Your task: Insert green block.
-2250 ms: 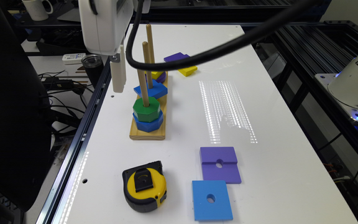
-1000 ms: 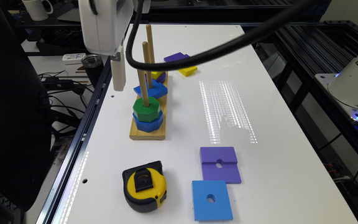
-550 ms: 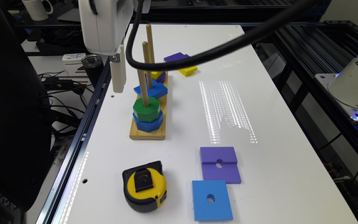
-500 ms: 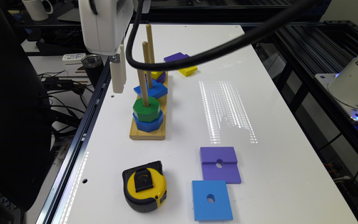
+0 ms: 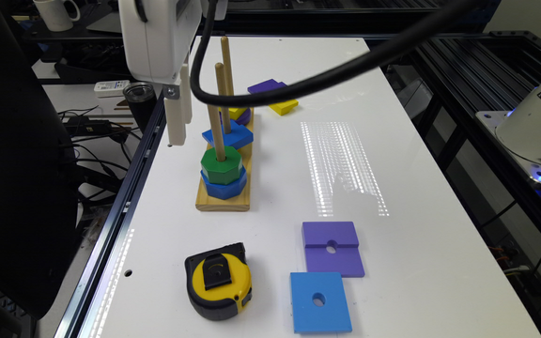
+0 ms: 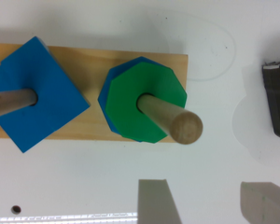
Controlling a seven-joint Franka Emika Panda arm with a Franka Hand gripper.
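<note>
Wrist view: the green block (image 6: 144,103) sits on the peg (image 6: 167,117) of the wooden base (image 6: 91,122), lying flat on top of the blue octagon (image 6: 106,105); the peg passes through its hole, so the insertion looks done. The block's axis is the upright peg. The gripper (image 6: 206,201) is spread and holds nothing; its two fingers (image 6: 156,201) stand apart beside the base, off the block and not touching it.

In the exterior view the green block (image 5: 221,165) is on the nearest peg of the base (image 5: 223,201), and the gripper (image 5: 178,118) hangs above the table to the exterior view's left of that peg, higher than the block. Any coming move is probably only a retreat away from the peg.

Behind the green block, on the next peg, is a blue square (image 5: 228,136). In front of the base lies a tape measure (image 5: 218,286). No writing can be read on any of them.
</note>
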